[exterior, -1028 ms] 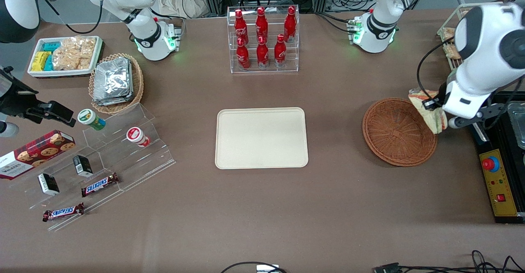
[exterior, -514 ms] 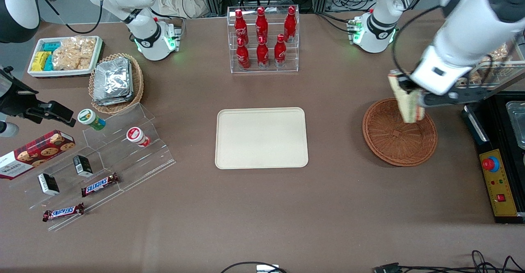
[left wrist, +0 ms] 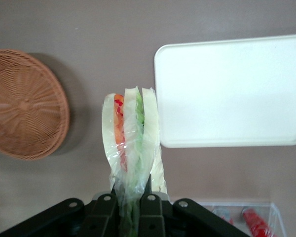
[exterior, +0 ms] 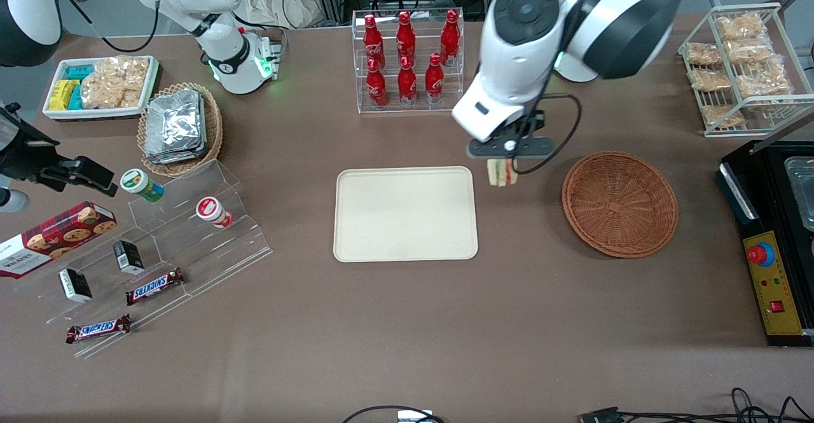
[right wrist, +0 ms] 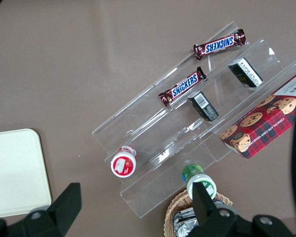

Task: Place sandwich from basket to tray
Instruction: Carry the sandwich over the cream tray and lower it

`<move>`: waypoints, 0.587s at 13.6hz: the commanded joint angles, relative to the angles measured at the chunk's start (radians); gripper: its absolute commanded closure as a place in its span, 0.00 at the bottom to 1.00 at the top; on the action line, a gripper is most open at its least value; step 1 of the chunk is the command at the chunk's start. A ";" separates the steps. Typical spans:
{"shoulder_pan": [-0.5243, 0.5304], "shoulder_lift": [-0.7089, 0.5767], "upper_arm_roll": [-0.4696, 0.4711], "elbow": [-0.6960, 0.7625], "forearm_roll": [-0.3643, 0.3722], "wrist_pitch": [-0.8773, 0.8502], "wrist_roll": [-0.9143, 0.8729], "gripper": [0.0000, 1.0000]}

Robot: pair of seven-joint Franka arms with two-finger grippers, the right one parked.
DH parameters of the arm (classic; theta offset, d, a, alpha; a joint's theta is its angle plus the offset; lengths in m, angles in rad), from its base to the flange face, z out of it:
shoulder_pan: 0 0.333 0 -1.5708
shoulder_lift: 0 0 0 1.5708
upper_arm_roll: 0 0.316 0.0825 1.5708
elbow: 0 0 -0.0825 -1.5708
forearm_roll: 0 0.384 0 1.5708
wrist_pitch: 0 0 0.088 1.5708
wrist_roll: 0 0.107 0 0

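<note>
Gripper [exterior: 502, 161] clamped the sandwich [exterior: 501, 172] in the air, between the tray [exterior: 405, 214] and the basket [exterior: 619, 203], just beside the tray's edge.

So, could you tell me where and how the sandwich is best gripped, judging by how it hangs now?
Probably as held: the gripper is shut on the sandwich from above, across its layered thickness at one end. The flat bread faces give the fingers purchase.

Red cola bottles [exterior: 407, 54] fill a clear rack, and two Snickers bars [exterior: 154, 285] lie on acrylic steps [exterior: 159, 245].
</note>
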 commanded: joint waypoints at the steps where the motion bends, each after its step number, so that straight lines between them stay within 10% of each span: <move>1: -0.041 0.124 -0.022 -0.010 0.075 0.097 -0.094 1.00; 8: -0.075 0.289 -0.021 -0.218 0.280 0.427 -0.184 1.00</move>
